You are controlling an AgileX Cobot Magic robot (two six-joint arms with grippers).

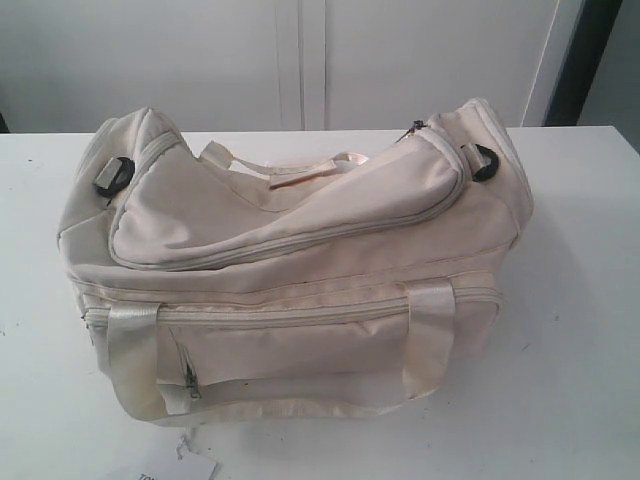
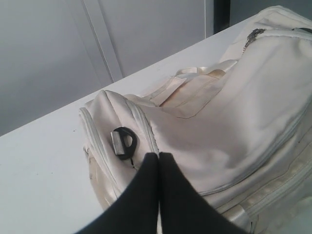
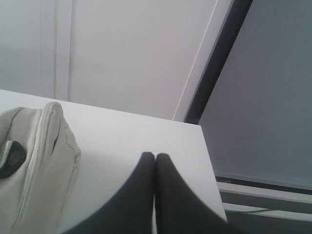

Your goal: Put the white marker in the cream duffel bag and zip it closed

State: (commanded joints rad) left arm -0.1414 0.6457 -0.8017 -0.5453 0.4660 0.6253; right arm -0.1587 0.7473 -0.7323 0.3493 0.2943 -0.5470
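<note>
The cream duffel bag (image 1: 300, 265) lies on the white table (image 1: 580, 300), its curved top zip (image 1: 300, 235) running closed along the flap, the pull (image 1: 412, 130) at the right end. The white marker is out of view. My left gripper (image 2: 159, 155) is shut with nothing between its black fingers; it is held level short of the bag, pointing toward the end with the black clip (image 2: 124, 143). My right gripper (image 3: 155, 155) is shut and empty over bare table, with the bag's (image 3: 39, 161) other end off to one side. Neither gripper shows in the exterior view.
Satin straps (image 1: 130, 355) hang over the bag's front pocket (image 1: 300, 350). A paper tag (image 1: 170, 470) lies at the table's front edge. A white wall (image 1: 300, 60) stands behind the table. The table's edge (image 3: 207, 161) runs close to the right gripper.
</note>
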